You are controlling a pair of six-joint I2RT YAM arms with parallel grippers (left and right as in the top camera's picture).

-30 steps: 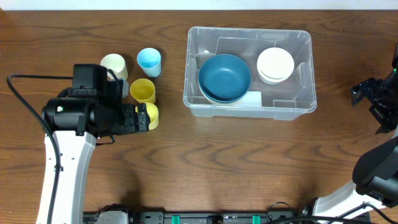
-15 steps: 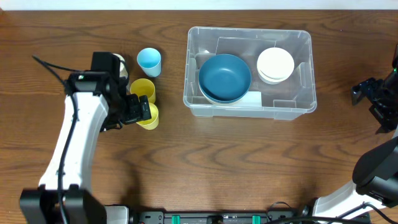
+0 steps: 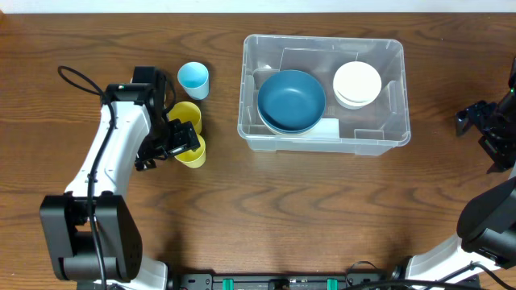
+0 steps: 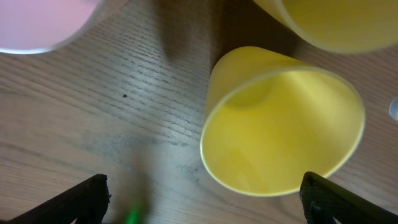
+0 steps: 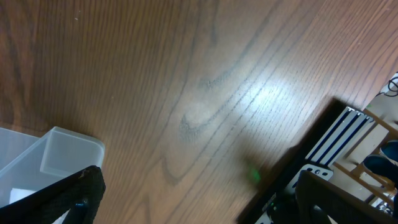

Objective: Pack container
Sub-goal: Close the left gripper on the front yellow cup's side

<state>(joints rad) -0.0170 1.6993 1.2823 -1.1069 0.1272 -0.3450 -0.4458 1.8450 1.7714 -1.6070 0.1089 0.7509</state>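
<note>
My left arm (image 3: 109, 161) reaches forward, left tool (image 3: 182, 145) open beside a yellow cup (image 3: 196, 153) — nothing gripped. A second yellow cup (image 3: 185, 117) and a blue cup (image 3: 193, 78) crowd beyond. The container (image 3: 322, 40) sits right of them on the counter (image 3: 242, 209); right tool (image 3: 474, 121) open, far right.

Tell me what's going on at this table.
The left tool, open, is lined up on a yellow cup on the table, not gripping it. The clear bin already holds a blue bowl and white dishes. A light blue cup and another yellow cup wait outside. The right tool hangs open, off to the side.
</note>
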